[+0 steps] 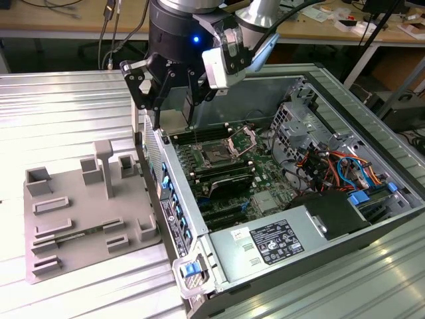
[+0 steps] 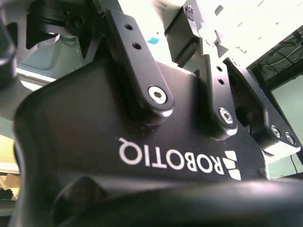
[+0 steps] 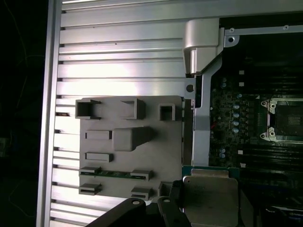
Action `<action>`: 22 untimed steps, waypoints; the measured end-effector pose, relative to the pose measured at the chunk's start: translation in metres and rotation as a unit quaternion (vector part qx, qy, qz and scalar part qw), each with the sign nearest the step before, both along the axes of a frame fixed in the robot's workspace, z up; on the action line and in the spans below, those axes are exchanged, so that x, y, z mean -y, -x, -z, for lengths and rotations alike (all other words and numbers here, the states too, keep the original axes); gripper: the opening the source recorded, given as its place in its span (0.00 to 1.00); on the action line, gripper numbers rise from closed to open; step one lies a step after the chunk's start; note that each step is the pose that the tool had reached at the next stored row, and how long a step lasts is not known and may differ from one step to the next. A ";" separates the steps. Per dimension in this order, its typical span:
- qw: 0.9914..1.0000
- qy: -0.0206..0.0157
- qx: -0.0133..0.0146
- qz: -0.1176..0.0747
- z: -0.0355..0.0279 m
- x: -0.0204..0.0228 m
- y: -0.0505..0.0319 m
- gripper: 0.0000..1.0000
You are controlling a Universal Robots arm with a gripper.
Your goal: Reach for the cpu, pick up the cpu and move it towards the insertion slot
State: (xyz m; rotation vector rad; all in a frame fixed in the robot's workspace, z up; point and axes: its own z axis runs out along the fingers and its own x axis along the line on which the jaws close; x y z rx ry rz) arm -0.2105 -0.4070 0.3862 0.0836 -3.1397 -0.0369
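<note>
tray [image 1: 86,219] sat near-left on bench [image 1: 60,100], frames empty but for a green memory stick | pincer [image 1: 174,123] pinched cpu [image 3: 210,196] by its edges, kept flat, over case's left wall | insertion slot [image 1: 218,157] lay open farther right

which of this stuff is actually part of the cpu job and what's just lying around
Part of the job:
cpu, held in the gripper
insertion slot on the green board

Just lying about:
grey tray
heatsink block
power supply
coloured cables
</note>
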 end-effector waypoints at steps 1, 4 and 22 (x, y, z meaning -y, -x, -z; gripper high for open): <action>1.000 0.000 0.000 0.000 0.0001 0.0000 -0.0002 0.55; 1.000 0.000 0.000 0.000 0.0003 0.0000 -0.0006 0.55; 1.000 0.000 0.000 0.000 0.0022 0.0000 -0.0042 0.55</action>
